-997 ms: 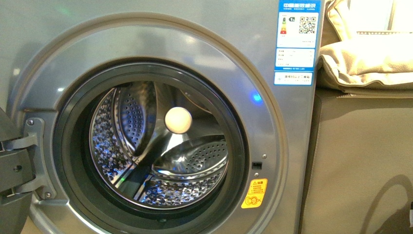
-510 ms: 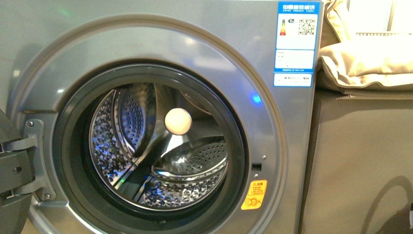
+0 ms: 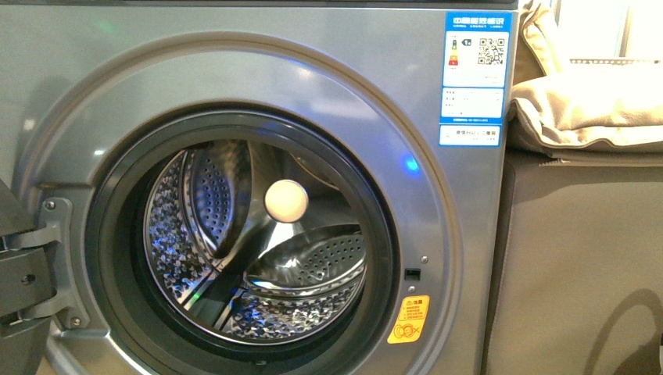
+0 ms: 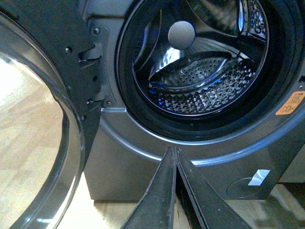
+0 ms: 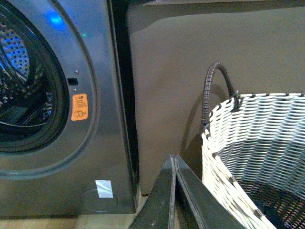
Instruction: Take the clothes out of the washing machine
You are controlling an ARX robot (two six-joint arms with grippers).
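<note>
Your front view sits slightly lower than a second ago: the black top strip now shows above the grey metallic front-loading washing machine [image 3: 234,70]. Its drum faces you, door open, no garment visible inside. Left gripper [image 4: 175,153] and right gripper [image 5: 174,161]: jaws pressed together, holding nothing.

I see a beige sofa [image 3: 578,258] off to the right, its flat side panel facing me, with a pale cushion [image 3: 594,101] lying on top. Strong daylight behind the cushion, blown out. Light wood-plank floor [image 4: 33,143], sunlit. A white woven basket [image 5: 257,152] with a dark handle stands in front of the sofa panel, its shadow cast on the panel.
</note>
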